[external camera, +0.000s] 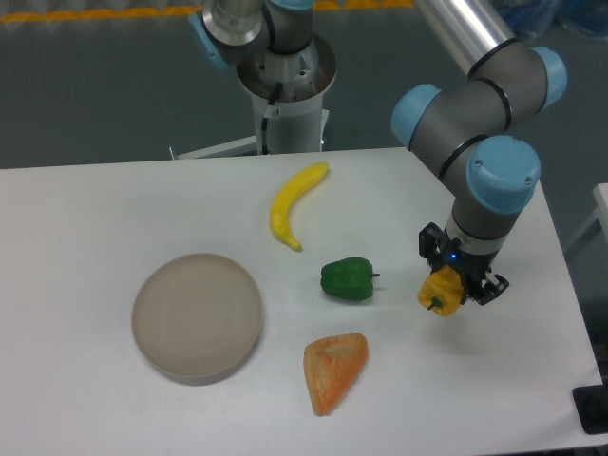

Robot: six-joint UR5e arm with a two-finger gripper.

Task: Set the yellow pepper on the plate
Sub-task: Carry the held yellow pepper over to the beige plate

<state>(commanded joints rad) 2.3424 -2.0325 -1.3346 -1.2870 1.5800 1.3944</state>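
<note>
Camera view, white table (pixel 95 209). Gripper (pixel 454 285): clenched on the yellow pepper (pixel 440 291), held at the table's right side, well apart from the plate. Plate (pixel 197 316): front left, nothing on it. Green bell pepper (pixel 348 279): centre, between plate and gripper. Banana (pixel 293 202): behind it. Orange wedge-shaped food item (pixel 333 369): front centre.

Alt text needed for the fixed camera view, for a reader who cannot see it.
The arm's claw grips the yellow pepper at the white table's right side, far from the empty plate at left. Between them lie a banana, green pepper and orange wedge.
</note>
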